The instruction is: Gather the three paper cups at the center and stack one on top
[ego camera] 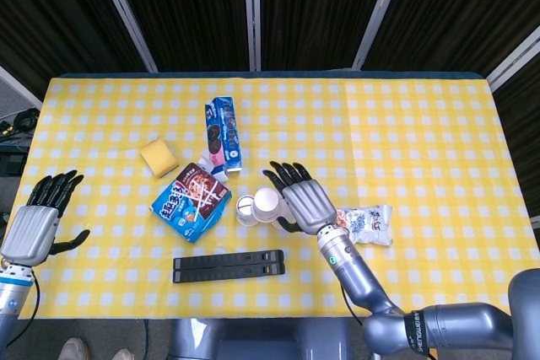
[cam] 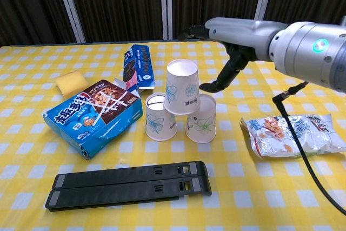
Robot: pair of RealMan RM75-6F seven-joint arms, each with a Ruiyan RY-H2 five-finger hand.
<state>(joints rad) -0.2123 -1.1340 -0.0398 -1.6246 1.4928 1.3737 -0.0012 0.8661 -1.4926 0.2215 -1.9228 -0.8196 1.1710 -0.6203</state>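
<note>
Care matters now: the right robot hand (cam: pixel 224 52) should lift clear without brushing the top cup (cam: pixel 182 87), which sits inverted across two base cups (cam: pixel 160 117) mid-worktop (cam: pixel 162 209). Its fingers are spread, empty, just beside that cup. The left robot hand (ego camera: pixel 38 221) waits open, well apart. Cups are white with pale floral print.
</note>
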